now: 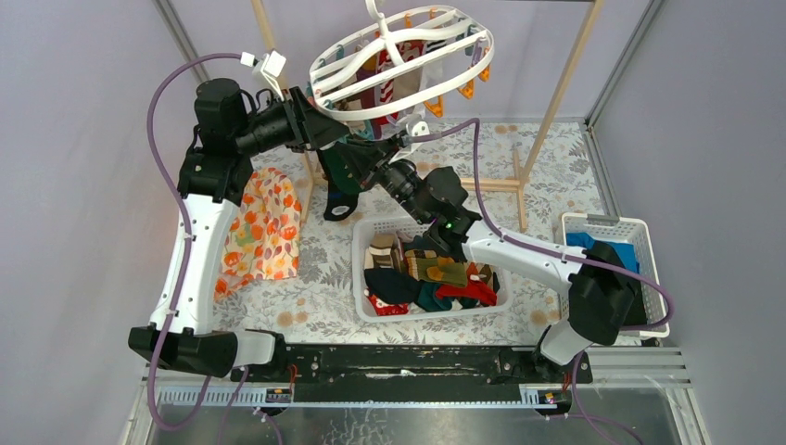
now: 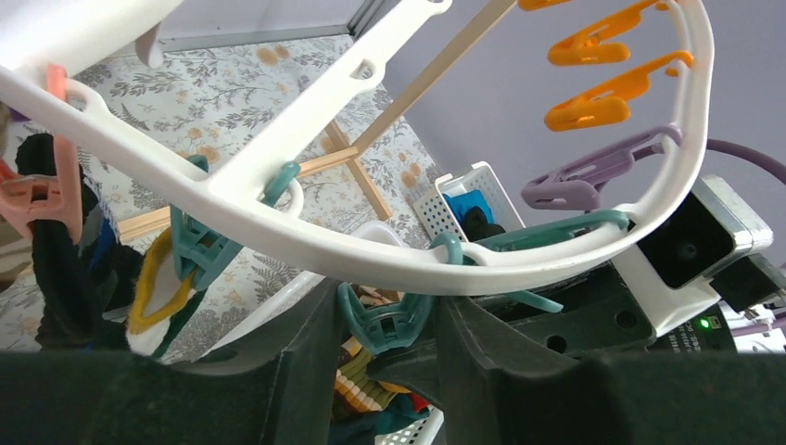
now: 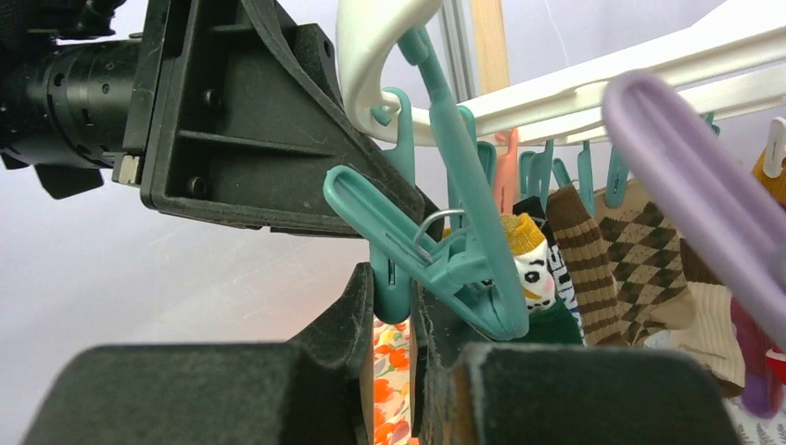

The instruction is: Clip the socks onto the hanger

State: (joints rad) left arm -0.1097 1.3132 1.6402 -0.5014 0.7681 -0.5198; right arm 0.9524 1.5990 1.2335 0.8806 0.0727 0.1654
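Status: the large white oval plastic drying hanger (image 2: 250, 199) hangs tilted over the far side of the table (image 1: 324, 306), with both arms up under its near rim. On the left gripper (image 2: 389, 298) the jaws stand part-way, one finger on each side of a dangling teal plastic clip (image 2: 385, 324). The clip fills the gap and looks in contact on both sides, but I can't tell if it's actually squeezed. From the right wrist view its mouth looks closed. The right gripper (image 3: 394, 283) shows a narrow slot with a teal strip in or behind it, and I can't tell if anything is pinched.

Most of the small soft mixed-colour socks (image 1: 431, 273) lie heaped in the white slotted plastic basket (image 1: 358, 269), below and well apart from both grippers. Several already hang from clips just right of the right gripper. One dark green sock (image 1: 338, 190) dangles just below where the grippers meet; I can't see what holds it.

Handling, my read: the socks are light, limp and not fragile. They fold and slip, so I'd pinch one at the cuff edge and feed a single layer in. The clip is stiff and springy and swings on its loop, so I'd press the handle ends squarely or it twists out.
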